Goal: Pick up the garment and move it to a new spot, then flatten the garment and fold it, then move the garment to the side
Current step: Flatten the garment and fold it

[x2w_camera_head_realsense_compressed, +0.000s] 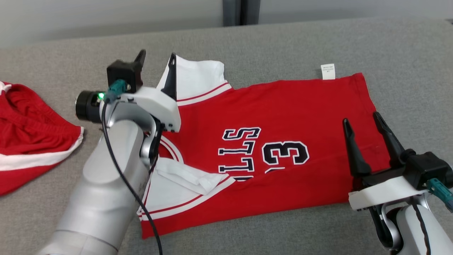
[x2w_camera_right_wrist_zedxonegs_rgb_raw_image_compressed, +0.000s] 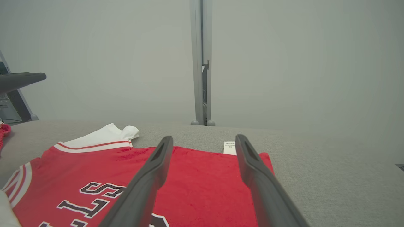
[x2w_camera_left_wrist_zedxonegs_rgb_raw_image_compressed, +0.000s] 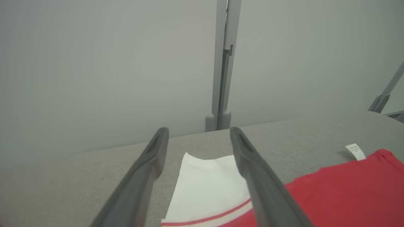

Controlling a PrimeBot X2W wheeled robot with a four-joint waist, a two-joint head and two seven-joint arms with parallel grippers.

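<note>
Lying spread out on the grey table [x2w_camera_head_realsense_compressed: 407,46], the red jersey [x2w_camera_head_realsense_compressed: 283,106] looked already picked up and placed, and mostly flattened. By my read, folding was already under way and the move to the side was not yet done. The near sleeve [x2w_camera_head_realsense_compressed: 177,180] was turned in over the body with a loose crease; the far sleeve [x2w_camera_head_realsense_compressed: 198,74] lay flat past the shoulder. The left tool [x2w_camera_head_realsense_compressed: 157,56] hung over that far sleeve, two dark fingers apart, nothing between them. The right tool [x2w_camera_head_realsense_compressed: 361,119] sat above the hem end, fingers likewise apart, gripping nothing. Jersey: thin soft knit, red body, white sleeves with red stripe trim, dark block characters outlined in white, small white label [x2w_camera_head_realsense_compressed: 327,71] sticking out at the far hem corner. Few wrinkles, edges fairly straight, rough rectangle. The table top looked like matte felt-like fabric, probably grippy. A second red garment [x2w_camera_head_realsense_compressed: 32,134] with a white band lay bunched at the table's left, apart from the jersey.
</note>
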